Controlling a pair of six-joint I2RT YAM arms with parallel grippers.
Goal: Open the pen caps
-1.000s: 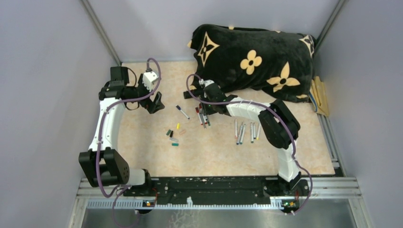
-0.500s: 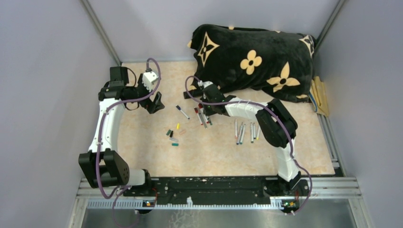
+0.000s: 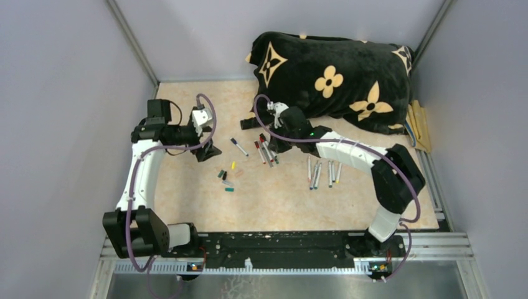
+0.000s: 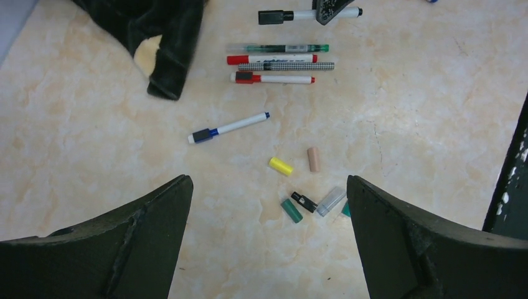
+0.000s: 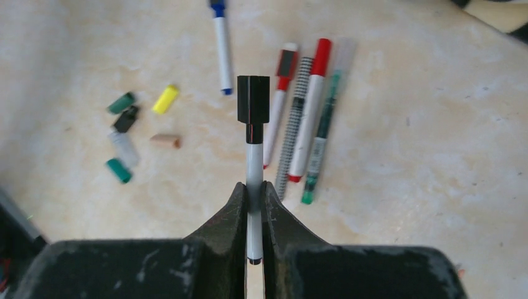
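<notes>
The right gripper point(image 5: 252, 187) is clamped on the white barrel of a pen point(image 5: 253, 159) just in front of the left corner of the black flower-patterned pillow point(image 3: 333, 78). The pen's black cap point(image 5: 253, 99) is still on and juts out past the fingertips. Close to that same pillow corner, four more pens point(image 4: 277, 62) lie side by side on the marbled table point(image 3: 280, 205): a green one, two with red caps and a checkered one. A blue-tipped pen point(image 4: 229, 127) lies alone to their left. Further out from the pillow sits a loose cluster of pen caps point(image 3: 227, 177), among them a yellow cap point(image 4: 281, 166), a tan cap point(image 4: 314, 159), a green cap point(image 4: 291, 210) and a small black cap point(image 4: 304, 201). Another group of pens point(image 3: 320, 173) lies in front of the pillow's middle. The left gripper point(image 4: 268, 187) hangs wide open, holding nothing, well left of the pillow.
</notes>
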